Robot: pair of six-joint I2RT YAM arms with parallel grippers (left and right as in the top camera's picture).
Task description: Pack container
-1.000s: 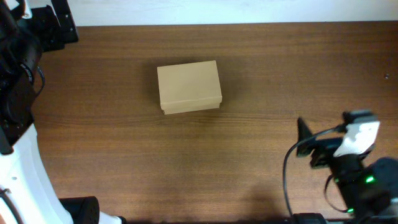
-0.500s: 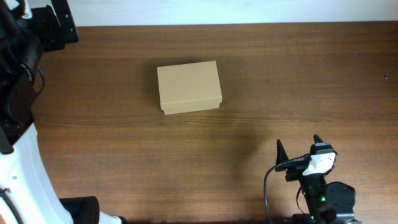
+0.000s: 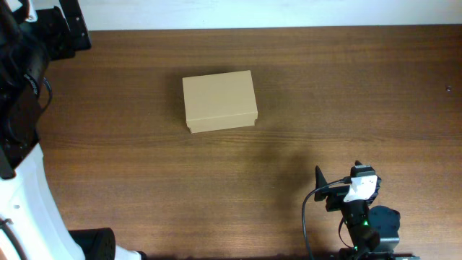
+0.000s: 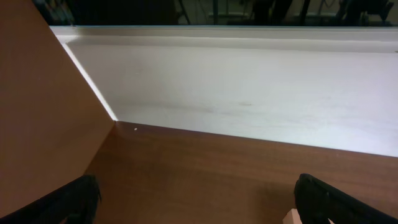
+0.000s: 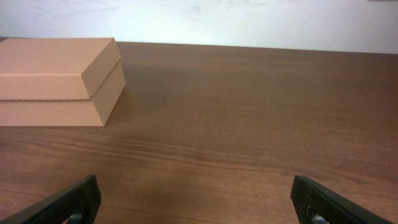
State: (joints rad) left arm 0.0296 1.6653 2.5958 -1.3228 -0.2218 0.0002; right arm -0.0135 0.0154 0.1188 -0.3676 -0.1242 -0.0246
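Note:
The container (image 3: 220, 101) is a small plain tan cardboard box with its lid shut, lying on the brown wooden table left of the middle. It also shows in the right wrist view (image 5: 56, 74) at the far left. My right gripper (image 3: 338, 175) is open and empty near the front edge, well to the right of and in front of the box; in its own view (image 5: 196, 196) its fingers stand wide apart over bare wood. My left gripper (image 4: 199, 196) is open and empty at the table's far left corner. A small tan corner (image 4: 291, 217) shows by its right finger.
A white wall (image 4: 249, 93) runs along the table's back edge. The white base of the left arm (image 3: 22, 195) stands along the left side. The right arm's black cable (image 3: 307, 217) loops at the front edge.
My right arm has come down lower over the table. The box and the left arm have not moved.

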